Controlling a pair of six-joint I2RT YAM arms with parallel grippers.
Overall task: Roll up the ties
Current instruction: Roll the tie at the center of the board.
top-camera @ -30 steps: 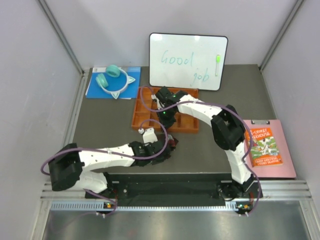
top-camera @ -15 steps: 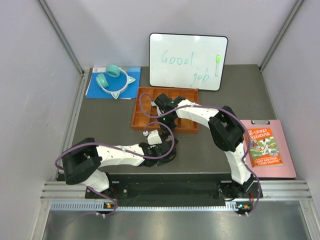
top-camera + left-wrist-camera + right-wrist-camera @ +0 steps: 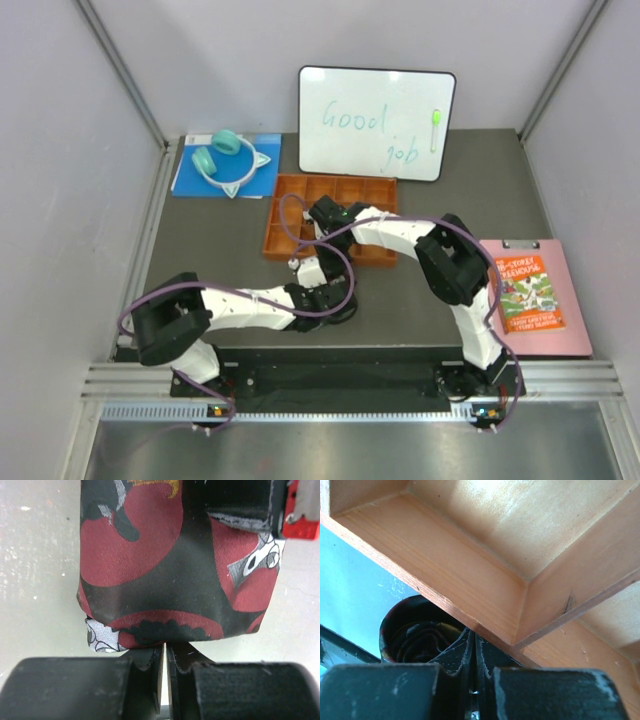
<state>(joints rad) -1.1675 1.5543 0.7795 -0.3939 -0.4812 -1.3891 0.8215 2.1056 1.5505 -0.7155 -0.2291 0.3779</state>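
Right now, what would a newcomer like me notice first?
A whiteboard reading "Good job" stands at the back of the table. Nearer the camera, just in front of an orange tray, the left gripper pinches the edge of a red-and-black necktie.

One tie [image 3: 175, 570], one orange tray [image 3: 330, 180], one whiteboard [image 3: 375, 120], one green marker [image 3: 435, 122], one pair of headphones [image 3: 225, 160], one blue folder [image 3: 188, 180], one pink clipboard [image 3: 572, 335], one book [image 3: 530, 292].

Maroon-red tie [image 3: 165, 580] with black swirls and small white-grey motifs. Orange tray [image 3: 330, 190]; teal headphones [image 3: 222, 158]; blue folder [image 3: 190, 178]. Pink clipboard [image 3: 570, 300]; orange-covered book [image 3: 530, 290].
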